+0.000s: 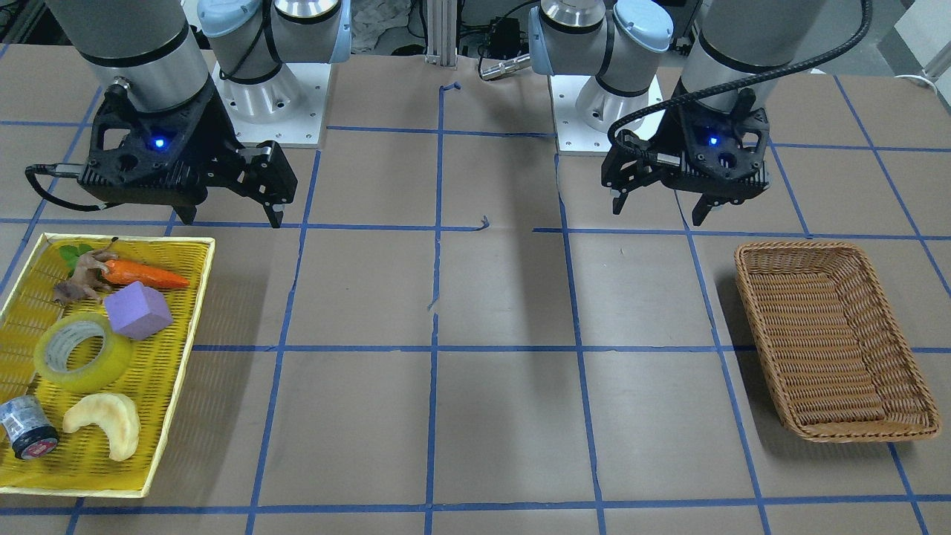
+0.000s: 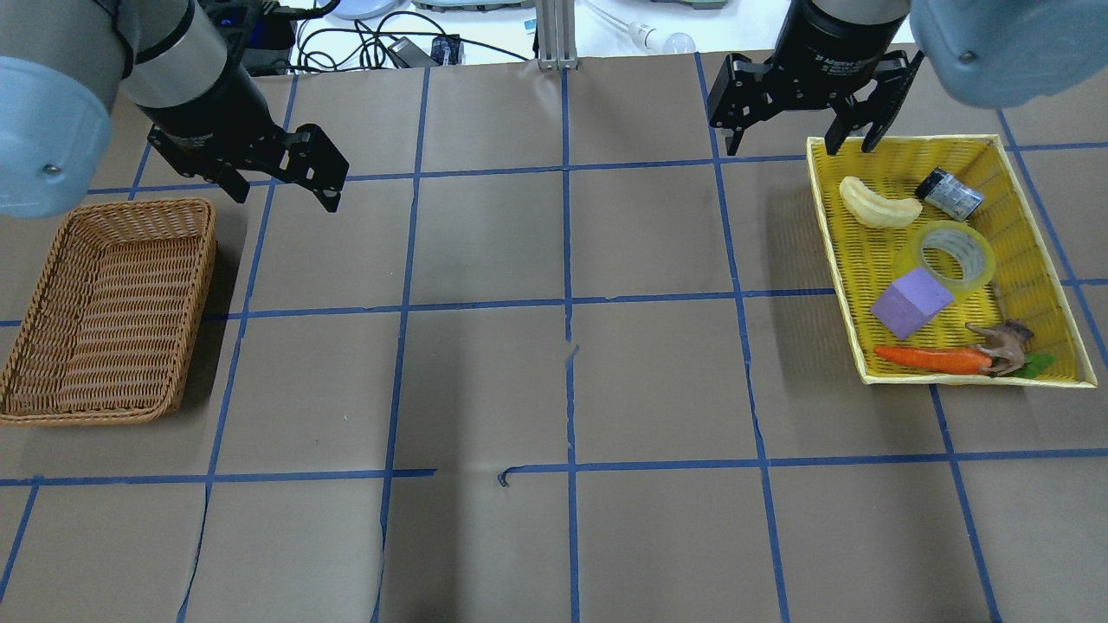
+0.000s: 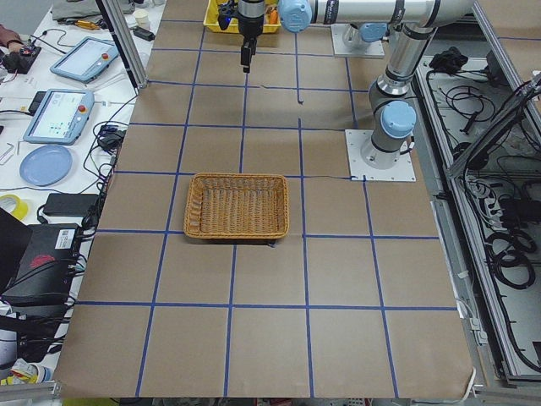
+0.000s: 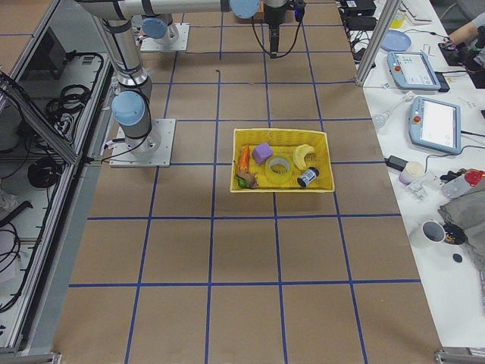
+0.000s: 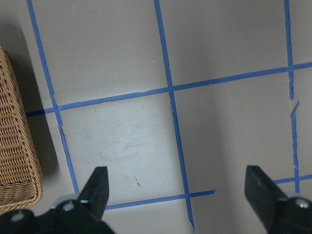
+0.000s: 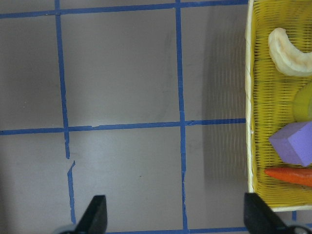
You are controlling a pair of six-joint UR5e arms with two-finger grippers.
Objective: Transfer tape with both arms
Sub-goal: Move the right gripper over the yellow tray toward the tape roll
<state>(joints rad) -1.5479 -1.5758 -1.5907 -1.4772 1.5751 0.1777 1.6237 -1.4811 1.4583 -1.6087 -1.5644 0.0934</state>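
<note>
**Tape lies in the yellow tray**

The tape [image 1: 93,375] lies flat in the yellow tray [image 1: 160,386] on the robot's right side of the table. A purple block [image 1: 137,308] sits just beside it and may be touching it. The right gripper [image 1: 230,217] hangs near the tray, wide open, holding nothing. The left gripper [image 1: 658,212] hangs near the brown basket [image 1: 832,338], also wide open and empty.

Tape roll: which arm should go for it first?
Right. The tape lies in the yellow tray on the robot's right, and the open right pincer hovers at that tray's edge. The left pincer, also open, is across the table near the wicker basket.
</note>
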